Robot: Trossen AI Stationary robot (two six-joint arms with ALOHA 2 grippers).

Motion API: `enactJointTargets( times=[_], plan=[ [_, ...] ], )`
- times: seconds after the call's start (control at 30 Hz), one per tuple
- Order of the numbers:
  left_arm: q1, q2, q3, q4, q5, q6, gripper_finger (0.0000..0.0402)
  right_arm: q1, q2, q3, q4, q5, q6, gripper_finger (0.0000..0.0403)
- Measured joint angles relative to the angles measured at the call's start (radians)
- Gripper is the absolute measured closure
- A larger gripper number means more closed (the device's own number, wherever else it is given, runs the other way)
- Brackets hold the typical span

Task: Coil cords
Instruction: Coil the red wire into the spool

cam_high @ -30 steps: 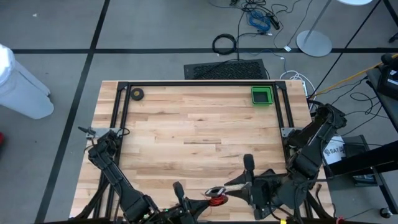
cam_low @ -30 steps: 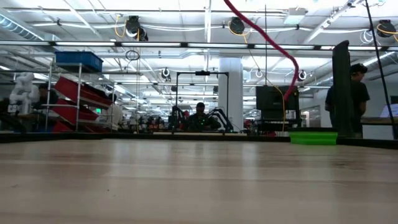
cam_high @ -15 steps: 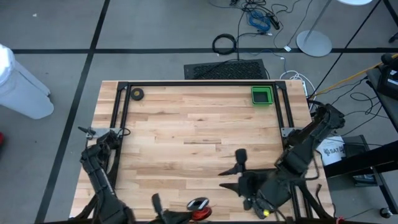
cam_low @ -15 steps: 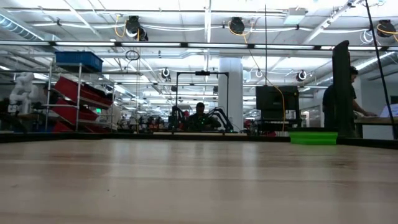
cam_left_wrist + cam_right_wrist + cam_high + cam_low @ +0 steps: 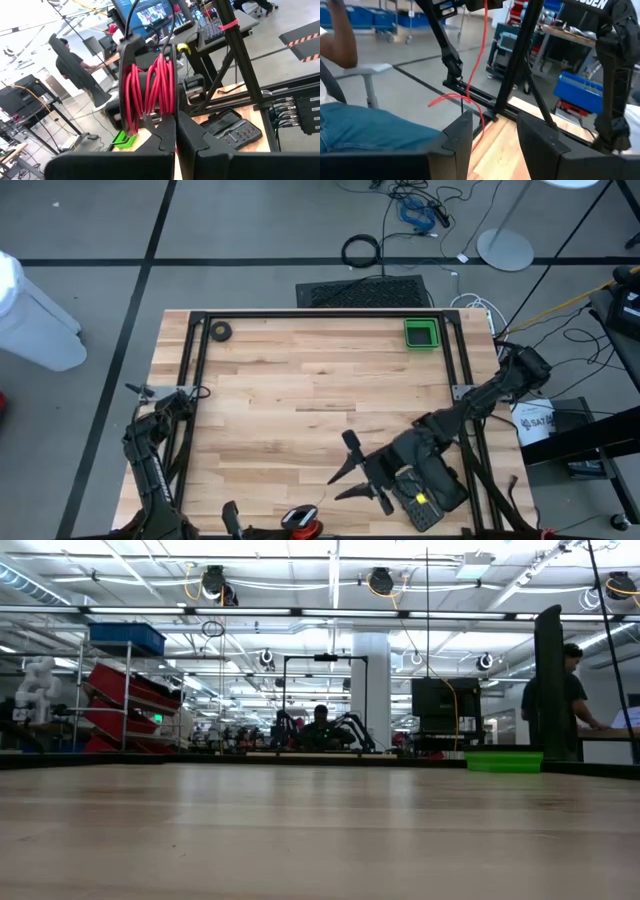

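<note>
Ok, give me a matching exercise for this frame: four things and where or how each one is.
Things:
1. red cord
2. green bin
3. left jaws
4. right jaws

Place or state:
a. far right corner of the table
b. open, holding nothing
c. wound on the black reel, tail hanging
d. shut on the reel

Pairs: 1-c, 2-a, 3-d, 4-b

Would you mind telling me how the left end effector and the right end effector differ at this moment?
The left end effector is shut on the black reel wound with red cord, at the table's near edge; the right end effector is open and holds nothing. The left one sits almost out of the high view, while the right one hangs in plain sight over the wooden table. Both have dark fingers.
</note>
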Motion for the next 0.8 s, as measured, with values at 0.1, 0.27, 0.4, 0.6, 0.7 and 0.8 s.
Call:
enactJointTargets(
  times=[0.1,0.27,0.4,0.6,0.7,0.8],
  plan=[
    [0.000,-0.003,0.000,0.000,-0.001,-0.002,0.0400,-0.028,0.001,-0.056,0.093,-0.053,0.009,0.0264],
    [0.000,-0.004,0.000,0.000,-0.004,-0.002,0.0400,-0.052,0.020,-0.101,0.190,-0.168,0.035,0.0264],
    [0.002,-0.004,0.000,0.000,-0.006,-0.001,0.0400,-0.051,0.084,-0.105,0.264,-0.174,0.011,0.0264],
    [0.002,-0.004,0.000,0.002,-0.013,0.008,0.0400,-0.063,0.229,-0.094,0.426,-0.162,-0.066,0.0251],
    [0.003,-0.004,0.000,0.002,-0.016,0.012,0.0400,-0.081,0.305,-0.042,0.438,-0.104,-0.072,0.0239],
    [0.003,-0.004,0.000,0.002,-0.028,0.015,0.0400,-0.098,0.378,0.021,0.437,-0.082,-0.079,0.0230]
  ],
)
